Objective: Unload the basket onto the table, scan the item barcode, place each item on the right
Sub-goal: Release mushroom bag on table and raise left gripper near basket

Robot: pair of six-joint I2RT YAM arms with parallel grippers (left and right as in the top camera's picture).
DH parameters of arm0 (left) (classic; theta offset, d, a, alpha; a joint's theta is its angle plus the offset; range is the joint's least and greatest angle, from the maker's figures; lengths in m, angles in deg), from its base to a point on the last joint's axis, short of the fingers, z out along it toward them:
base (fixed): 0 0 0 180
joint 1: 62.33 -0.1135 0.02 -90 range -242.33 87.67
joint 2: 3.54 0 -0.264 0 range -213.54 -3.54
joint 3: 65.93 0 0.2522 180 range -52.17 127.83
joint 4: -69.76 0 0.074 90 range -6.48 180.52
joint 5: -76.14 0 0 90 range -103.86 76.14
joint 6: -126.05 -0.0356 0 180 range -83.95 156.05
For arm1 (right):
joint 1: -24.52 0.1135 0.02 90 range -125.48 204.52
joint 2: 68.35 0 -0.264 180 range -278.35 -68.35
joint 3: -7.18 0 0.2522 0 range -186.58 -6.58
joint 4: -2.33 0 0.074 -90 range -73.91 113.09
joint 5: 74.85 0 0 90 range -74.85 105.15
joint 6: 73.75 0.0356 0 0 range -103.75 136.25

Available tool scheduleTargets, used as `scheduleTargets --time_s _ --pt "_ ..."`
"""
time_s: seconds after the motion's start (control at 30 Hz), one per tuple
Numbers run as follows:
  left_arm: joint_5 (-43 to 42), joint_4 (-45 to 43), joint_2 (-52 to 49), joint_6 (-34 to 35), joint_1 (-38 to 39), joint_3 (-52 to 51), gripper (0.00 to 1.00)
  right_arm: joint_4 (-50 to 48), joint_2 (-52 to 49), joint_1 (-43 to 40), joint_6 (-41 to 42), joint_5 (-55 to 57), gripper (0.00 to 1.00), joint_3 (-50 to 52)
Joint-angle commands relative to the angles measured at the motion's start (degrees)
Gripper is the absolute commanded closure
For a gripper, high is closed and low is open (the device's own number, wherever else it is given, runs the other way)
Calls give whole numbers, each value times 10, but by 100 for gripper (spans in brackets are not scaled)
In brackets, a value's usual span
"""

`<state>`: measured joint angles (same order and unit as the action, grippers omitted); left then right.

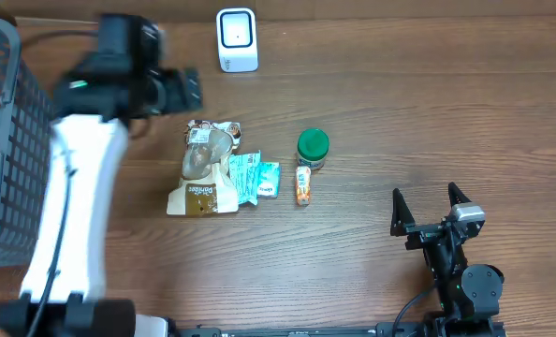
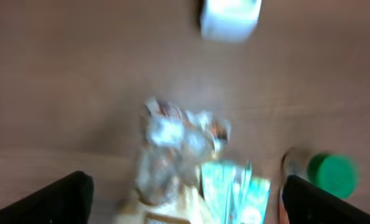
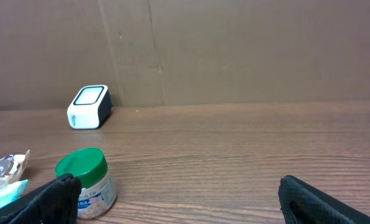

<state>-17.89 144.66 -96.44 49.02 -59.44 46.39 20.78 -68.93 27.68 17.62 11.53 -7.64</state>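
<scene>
Four items are seen from overhead in a loose cluster mid-desk [image 1: 372, 103]: a brown bag [image 1: 203, 168], a teal packet [image 1: 256, 177] against it, a green-capped jar [image 1: 308, 161] just beside, and a small orange-labelled item below the jar. The scanner [image 1: 236, 39] stands at the far edge, well apart, and a basket [image 1: 7, 140] sits at the left. The left end effector [image 1: 186, 90], blurred, hangs between scanner and bag; nothing is seen held. The right end effector [image 1: 428, 206] rests released, near side.

From the left wrist, blurred, the fingers [image 2: 54, 199] are spread wide over the bag [image 2: 172, 155] and packet [image 2: 235, 193], gripping nothing.

From the right wrist, the fingers [image 3: 48, 196] are parted and empty, with the jar [image 3: 85, 180] close ahead.

No item is judged in hand; an item must next be picked and its barcode turned toward the scanner.
</scene>
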Motion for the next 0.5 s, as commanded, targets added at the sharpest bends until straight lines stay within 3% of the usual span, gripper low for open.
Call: scheduleTargets --time_s 0.0,0.2,0.3,0.47 --pt "-1 37 42 -38 -82 68 0 -2 4 4 2 0 0 6" --pt "-83 41 55 -35 -227 70 0 -2 4 4 2 1 0 6" --pt "-89 40 54 2 -296 70 0 -2 4 4 2 1 0 6" --pt "-88 37 53 -21 -346 70 0 -2 4 4 2 1 0 6"
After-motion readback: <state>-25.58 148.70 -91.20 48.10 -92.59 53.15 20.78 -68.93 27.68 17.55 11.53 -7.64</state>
